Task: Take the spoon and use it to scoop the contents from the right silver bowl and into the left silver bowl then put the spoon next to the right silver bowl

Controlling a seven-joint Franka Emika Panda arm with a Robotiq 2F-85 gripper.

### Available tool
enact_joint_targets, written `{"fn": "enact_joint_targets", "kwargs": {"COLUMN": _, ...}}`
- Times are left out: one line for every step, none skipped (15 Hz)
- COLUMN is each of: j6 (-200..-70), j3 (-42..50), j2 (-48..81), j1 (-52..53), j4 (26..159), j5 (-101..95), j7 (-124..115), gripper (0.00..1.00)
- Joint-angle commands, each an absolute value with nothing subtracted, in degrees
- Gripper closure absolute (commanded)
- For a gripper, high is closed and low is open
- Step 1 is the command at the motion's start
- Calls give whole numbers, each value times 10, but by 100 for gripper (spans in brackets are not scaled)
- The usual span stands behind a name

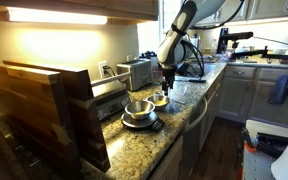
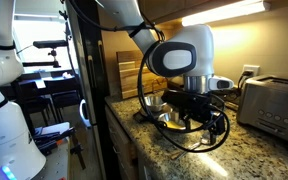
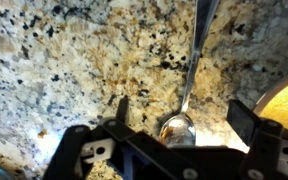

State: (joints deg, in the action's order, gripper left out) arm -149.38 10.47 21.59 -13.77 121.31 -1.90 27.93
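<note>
1. We see the black claw (image 3: 181, 108) spread wide and holding nothing, over the speckled granite counter (image 3: 54, 60)
2. The wrist view shows the slim silver metal spoon (image 3: 189, 85), lying on the granite between the claw's fingers; the small shallow silver bowl (image 3: 286, 95), yellow inside, touches that view's right edge
3. In an exterior view the large deep steel bowl (image 1: 139, 104) stands just beside the small one, near a steel toaster (image 1: 136, 72)

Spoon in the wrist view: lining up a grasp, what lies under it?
The spoon rests on speckled granite counter; the open fingers flank its scoop, whose near edge is hidden.
</note>
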Motion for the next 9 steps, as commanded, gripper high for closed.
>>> {"fn": "enact_joint_targets", "kwargs": {"j6": -1504, "j3": 84, "j2": 198, "j1": -153, "j4": 1237, "j5": -26, "j7": 280, "gripper": 0}}
{"fn": "enact_joint_targets", "kwargs": {"j6": -1504, "j3": 82, "j2": 197, "j1": -153, "j4": 1239, "j5": -26, "j7": 281, "gripper": 0}}
{"fn": "enact_joint_targets", "kwargs": {"j6": -1504, "j3": 80, "j2": 196, "j1": -152, "j4": 1241, "j5": -27, "j7": 281, "gripper": 0}}
{"fn": "enact_joint_targets", "kwargs": {"j6": -1502, "j3": 77, "j2": 195, "j1": -153, "j4": 1242, "j5": -25, "j7": 283, "gripper": 0}}
{"fn": "enact_joint_targets", "kwargs": {"j6": -1502, "j3": 76, "j2": 194, "j1": -152, "j4": 1243, "j5": -26, "j7": 283, "gripper": 0}}
{"fn": "enact_joint_targets", "kwargs": {"j6": -1503, "j3": 75, "j2": 194, "j1": -151, "j4": 1245, "j5": -28, "j7": 282, "gripper": 0}}
{"fn": "enact_joint_targets", "kwargs": {"j6": -1503, "j3": 74, "j2": 193, "j1": -150, "j4": 1248, "j5": -29, "j7": 283, "gripper": 0}}
{"fn": "enact_joint_targets", "kwargs": {"j6": -1503, "j3": 73, "j2": 192, "j1": -150, "j4": 1250, "j5": -29, "j7": 284, "gripper": 0}}
{"fn": "enact_joint_targets", "kwargs": {"j6": -1504, "j3": 72, "j2": 191, "j1": -149, "j4": 1252, "j5": -30, "j7": 284, "gripper": 0}}
